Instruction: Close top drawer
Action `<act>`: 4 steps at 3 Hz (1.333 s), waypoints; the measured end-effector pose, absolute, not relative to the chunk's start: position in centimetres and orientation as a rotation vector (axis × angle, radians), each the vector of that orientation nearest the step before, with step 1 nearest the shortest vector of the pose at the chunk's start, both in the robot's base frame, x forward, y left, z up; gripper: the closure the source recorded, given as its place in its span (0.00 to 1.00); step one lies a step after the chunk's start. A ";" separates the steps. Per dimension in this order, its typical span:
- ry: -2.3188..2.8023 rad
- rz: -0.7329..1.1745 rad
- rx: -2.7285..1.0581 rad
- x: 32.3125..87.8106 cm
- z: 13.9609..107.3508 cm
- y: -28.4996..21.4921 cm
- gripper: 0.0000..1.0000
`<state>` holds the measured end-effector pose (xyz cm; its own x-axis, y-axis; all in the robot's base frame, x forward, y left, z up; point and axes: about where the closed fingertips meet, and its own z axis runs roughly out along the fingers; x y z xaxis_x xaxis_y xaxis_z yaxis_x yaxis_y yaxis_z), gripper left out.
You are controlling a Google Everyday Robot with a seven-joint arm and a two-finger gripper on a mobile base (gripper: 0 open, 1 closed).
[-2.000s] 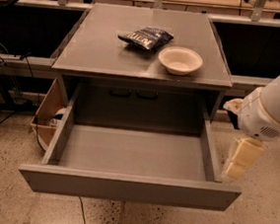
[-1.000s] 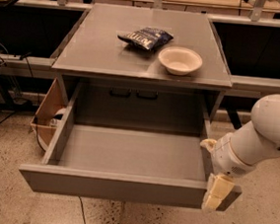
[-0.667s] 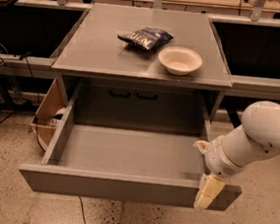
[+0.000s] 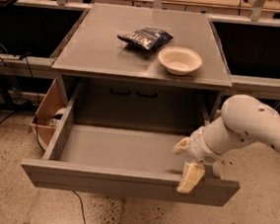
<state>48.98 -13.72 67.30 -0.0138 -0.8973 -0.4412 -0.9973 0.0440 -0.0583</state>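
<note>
Tool (image 4: 191, 177) hangs at the right front rim of the open top drawer (image 4: 118, 181).

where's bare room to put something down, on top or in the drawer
The cabinet top is bare left of the chip bag and bowl. The top drawer floor is bare from its left wall across the middle. Crowded: its right front corner, where the gripper hangs over the front panel.
</note>
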 end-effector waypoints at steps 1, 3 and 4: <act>1.961 0.386 -1.915 49.3 67.7 -13.4 0.54; 1.905 0.356 -1.921 51.4 69.1 -12.0 0.16; 1.881 0.331 -1.909 52.6 70.4 -11.6 0.00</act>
